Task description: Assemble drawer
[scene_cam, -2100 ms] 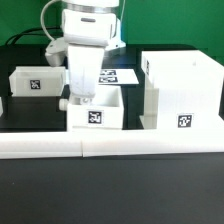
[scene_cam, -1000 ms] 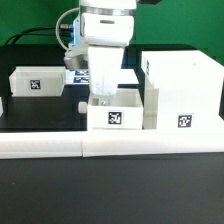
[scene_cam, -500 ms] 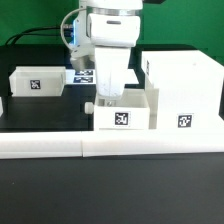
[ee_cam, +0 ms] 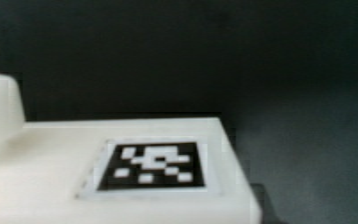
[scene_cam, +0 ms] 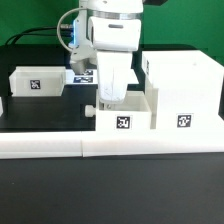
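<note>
Two trays and one casing (scene_cam: 182, 90) of the drawer stand on the black worktop (scene_cam: 40, 115). The gripper (scene_cam: 106, 99) reaches straight down, fingers clamped on the knob-side wall of the held tray (scene_cam: 126, 118). This tray sits at the worktop's near edge, just beside the casing on the exterior view's right. Whether the two touch cannot be told. Its knob (scene_cam: 90, 110) faces away from the casing. The second tray (scene_cam: 38, 82) lies toward the left edge, well apart. A bar (scene_cam: 60, 147) runs along the near edge. The marker board (scene_cam: 84, 75) shows behind the gripper. The wrist view shows a blurred tag (ee_cam: 158, 165) on a white face.
</note>
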Robot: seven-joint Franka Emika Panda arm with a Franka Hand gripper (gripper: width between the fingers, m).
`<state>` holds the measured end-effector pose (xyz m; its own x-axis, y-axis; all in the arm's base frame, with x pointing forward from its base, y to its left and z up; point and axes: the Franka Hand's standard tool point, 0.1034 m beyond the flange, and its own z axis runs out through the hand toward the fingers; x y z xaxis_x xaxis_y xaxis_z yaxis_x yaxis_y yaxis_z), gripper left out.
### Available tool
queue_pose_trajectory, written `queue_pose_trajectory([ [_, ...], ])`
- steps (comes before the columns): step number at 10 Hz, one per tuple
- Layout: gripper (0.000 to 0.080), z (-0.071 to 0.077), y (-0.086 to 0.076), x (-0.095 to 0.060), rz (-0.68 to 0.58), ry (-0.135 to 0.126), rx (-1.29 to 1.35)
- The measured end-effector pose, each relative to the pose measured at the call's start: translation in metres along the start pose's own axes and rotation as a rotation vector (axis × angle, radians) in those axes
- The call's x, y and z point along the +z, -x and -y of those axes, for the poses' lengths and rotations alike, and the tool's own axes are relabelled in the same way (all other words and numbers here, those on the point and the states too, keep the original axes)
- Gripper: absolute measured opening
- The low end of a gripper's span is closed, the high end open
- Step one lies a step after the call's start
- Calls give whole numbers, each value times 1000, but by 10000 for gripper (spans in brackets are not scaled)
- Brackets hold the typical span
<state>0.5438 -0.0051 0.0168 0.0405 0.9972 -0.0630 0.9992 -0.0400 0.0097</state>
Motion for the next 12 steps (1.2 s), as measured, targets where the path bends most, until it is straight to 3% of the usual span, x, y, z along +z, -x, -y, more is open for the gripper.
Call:
queue_pose_trajectory([
  [2, 42, -2, -3, 2, 3, -25, 2],
  [6, 42, -6, -4, 2, 4, -29, 11],
  [8, 42, -7, -9, 3, -4, 2, 20],
  [10, 42, -6, -6, 4, -3, -3, 26],
  [12, 42, -5, -11, 5, -11, 36, 23],
])
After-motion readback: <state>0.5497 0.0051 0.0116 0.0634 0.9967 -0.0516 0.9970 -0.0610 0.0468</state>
